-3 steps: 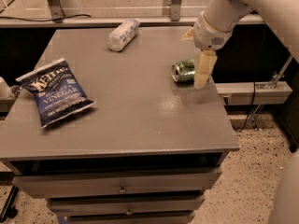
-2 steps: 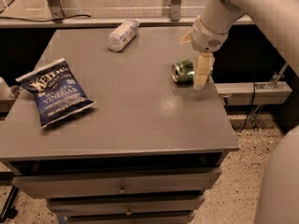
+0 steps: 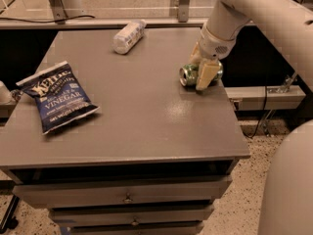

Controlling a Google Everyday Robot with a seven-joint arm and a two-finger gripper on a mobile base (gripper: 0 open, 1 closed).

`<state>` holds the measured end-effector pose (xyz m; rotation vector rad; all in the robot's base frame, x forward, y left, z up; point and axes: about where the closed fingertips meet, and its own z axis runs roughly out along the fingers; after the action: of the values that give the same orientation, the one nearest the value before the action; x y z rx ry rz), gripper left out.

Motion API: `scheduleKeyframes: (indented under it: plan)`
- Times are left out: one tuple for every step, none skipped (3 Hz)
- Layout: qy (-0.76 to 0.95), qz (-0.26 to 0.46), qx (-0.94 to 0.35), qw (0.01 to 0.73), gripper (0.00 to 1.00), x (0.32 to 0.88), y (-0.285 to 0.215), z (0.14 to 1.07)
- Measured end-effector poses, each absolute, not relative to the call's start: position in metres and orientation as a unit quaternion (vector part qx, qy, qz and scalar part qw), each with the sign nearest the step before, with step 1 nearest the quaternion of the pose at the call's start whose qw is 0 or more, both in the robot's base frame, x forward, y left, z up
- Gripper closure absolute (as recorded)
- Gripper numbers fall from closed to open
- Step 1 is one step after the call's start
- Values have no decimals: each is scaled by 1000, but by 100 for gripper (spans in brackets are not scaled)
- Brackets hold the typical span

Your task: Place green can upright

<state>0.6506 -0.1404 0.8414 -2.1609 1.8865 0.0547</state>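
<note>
The green can (image 3: 190, 74) lies on its side near the right edge of the grey table (image 3: 137, 106), its silver top facing left. My gripper (image 3: 201, 68) comes down over the can from the upper right. One pale finger (image 3: 205, 76) stands in front of the can and the other finger shows behind it, so the can lies between them. The can's right end shows just to the right of the front finger.
A white crinkled plastic bottle (image 3: 128, 35) lies on its side at the back of the table. A blue bag of chips (image 3: 57, 96) lies at the left. The table's right edge is close to the can. Drawers (image 3: 127, 198) sit below the tabletop.
The gripper has settled slightly lower around the can. The can, bottle and chip bag have not moved.
</note>
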Motion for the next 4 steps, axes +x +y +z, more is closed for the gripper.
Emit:
scheduleKeyframes:
  plan:
    - [667, 19, -737, 110, 61, 650, -144, 835]
    - [681, 29, -725, 103, 85, 646, -138, 843]
    - [686, 69, -710, 141, 100, 640, -125, 864]
    - [673, 148, -691, 218, 100, 625, -102, 887]
